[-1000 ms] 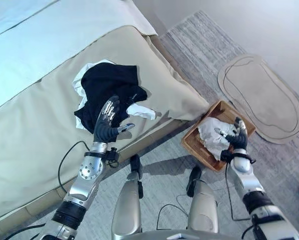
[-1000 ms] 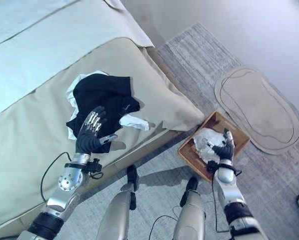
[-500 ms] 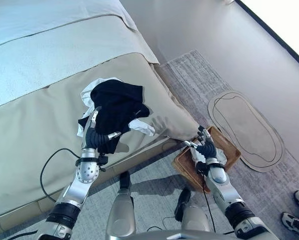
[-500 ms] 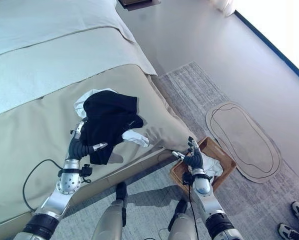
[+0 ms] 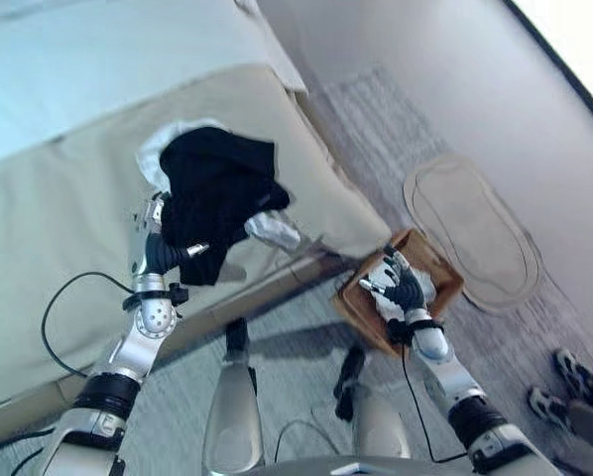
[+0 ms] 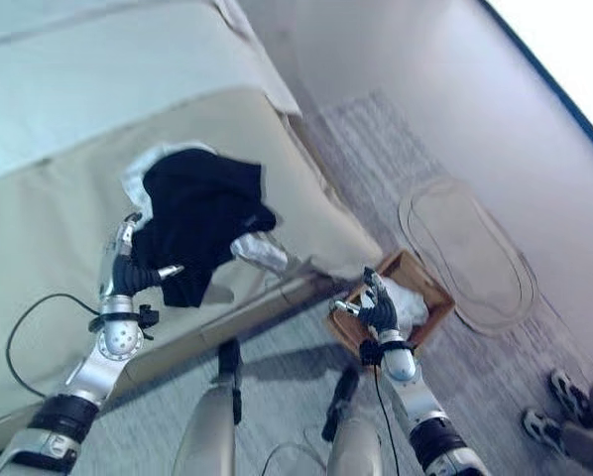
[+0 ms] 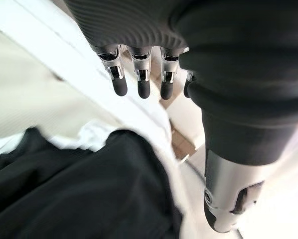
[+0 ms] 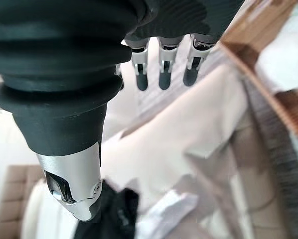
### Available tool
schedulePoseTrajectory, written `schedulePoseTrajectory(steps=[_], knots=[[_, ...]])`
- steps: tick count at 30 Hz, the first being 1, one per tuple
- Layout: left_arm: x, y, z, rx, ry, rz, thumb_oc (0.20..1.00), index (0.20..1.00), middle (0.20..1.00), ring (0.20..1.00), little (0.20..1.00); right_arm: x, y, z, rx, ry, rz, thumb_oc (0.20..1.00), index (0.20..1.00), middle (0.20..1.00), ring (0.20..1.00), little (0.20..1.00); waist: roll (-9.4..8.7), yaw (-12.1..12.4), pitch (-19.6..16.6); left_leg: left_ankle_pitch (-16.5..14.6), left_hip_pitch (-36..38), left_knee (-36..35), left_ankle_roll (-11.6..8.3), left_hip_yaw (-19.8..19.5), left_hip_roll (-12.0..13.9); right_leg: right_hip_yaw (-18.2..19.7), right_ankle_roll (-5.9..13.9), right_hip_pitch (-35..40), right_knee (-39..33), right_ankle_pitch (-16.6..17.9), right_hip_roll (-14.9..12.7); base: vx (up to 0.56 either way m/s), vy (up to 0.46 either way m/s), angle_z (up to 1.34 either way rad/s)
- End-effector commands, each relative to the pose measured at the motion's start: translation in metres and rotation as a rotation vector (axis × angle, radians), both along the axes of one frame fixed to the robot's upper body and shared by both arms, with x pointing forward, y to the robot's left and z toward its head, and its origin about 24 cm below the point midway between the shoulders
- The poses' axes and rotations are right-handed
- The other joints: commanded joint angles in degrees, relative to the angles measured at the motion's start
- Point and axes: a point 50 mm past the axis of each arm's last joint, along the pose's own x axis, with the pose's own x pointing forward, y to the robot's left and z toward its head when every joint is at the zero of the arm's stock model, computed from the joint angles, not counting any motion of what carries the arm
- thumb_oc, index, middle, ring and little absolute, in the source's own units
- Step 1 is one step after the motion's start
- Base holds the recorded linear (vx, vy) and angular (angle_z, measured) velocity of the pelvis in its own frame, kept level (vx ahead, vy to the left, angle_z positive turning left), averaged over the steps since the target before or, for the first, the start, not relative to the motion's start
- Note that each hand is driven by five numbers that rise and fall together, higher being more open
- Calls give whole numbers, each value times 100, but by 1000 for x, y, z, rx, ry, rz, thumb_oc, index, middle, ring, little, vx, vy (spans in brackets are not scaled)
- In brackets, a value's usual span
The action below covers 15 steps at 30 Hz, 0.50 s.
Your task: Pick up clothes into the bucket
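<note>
I had the left hand (image 5: 161,248) raised at the near edge of the black garment (image 5: 215,193), fingers straight and apart, thumb out to the side, holding nothing. That garment lay crumpled on the bed (image 5: 59,208) over a white garment (image 5: 158,149) whose edges showed at the far left of the heap and again at its right, near the mattress edge. From the left hand the pile sat just beyond and slightly right — the left wrist view showed dark cloth directly past the fingertips (image 7: 141,89), though I could not tell whether anything was touching. The heap's long axis ran roughly from far to near. The right hand (image 5: 401,290) hovered over the woven basket (image 5: 445,273) on the floor at the right of the bed, fingers relaxed and spread, empty; a piece of white cloth (image 6: 404,296) already lay inside it. The left arm was clearly the nearer one to the bed clothes — the right was well apart from them, across the mattress corner. I judged the next grasp belonged to the left hand, reaching forward and down into the black fabric.
</note>
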Motion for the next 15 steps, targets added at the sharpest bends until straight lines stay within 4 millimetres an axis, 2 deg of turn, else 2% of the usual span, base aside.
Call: schedulePoseTrajectory(steps=[1,5,6,7,11,13,14,15], knots=[[5,12,24,72,-129,97,1000,1000,1000,1000,1000,1,-3,33,27,-168,-4,1000,1000,1000,1000,1000,-181,-56,233,-641,-118,674,260,21,-143,256,58,-318,40,475,-183,-87,58,-6],[11,17,37,88,-179,149,1000,1000,1000,1000,1000,2,-10,44,29,-218,-22,1000,1000,1000,1000,1000,-172,-155,413,-749,-630,1106,289,-9,-162,337,1,-784,438,343,-221,-55,48,-6],[15,19,45,107,-201,171,1000,1000,1000,1000,1000,3,-13,51,33,-248,-38,1000,1000,1000,1000,1000,-122,-206,476,-983,-829,1349,257,-70,-145,432,57,-995,699,150,-191,32,37,0],[17,21,48,111,-205,185,1000,1000,1000,1000,1000,4,-15,54,32,-261,-43,1000,1000,1000,1000,1000,-101,-234,506,-1035,-965,1477,267,-87,-131,463,48,-1138,827,98,-182,18,53,3],[19,25,56,124,-231,213,1000,1000,1000,1000,1000,5,-17,62,31,-296,-55,1000,1000,1000,1000,1000,-63,-306,515,-1099,-1336,1729,289,-110,-134,524,31,-1537,1065,34,-165,-13,33,-3],[20,32,61,145,-238,251,1000,1000,1000,1000,1000,5,-16,67,27,-319,-47,1000,1000,1000,1000,1000,-57,-356,516,-1134,-1536,1885,298,-105,-125,560,24,-1753,1207,-2,-151,8,26,-7],[22,41,66,209,-235,317,1000,1000,1000,1000,1000,6,-15,70,23,-333,-35,1000,1000,1000,1000,1000,-62,-421,516,-1163,-1676,1988,312,-119,-110,609,22,-1928,1321,-19,-128,13,32,-5],[23,41,67,211,-237,317,1000,1000,1000,1000,1000,6,-14,70,24,-334,-36,1000,1000,1000,1000,1000,-65,-414,516,-1169,-1697,2005,313,-119,-110,614,22,-1949,1337,-25,-130,20,34,-10]])
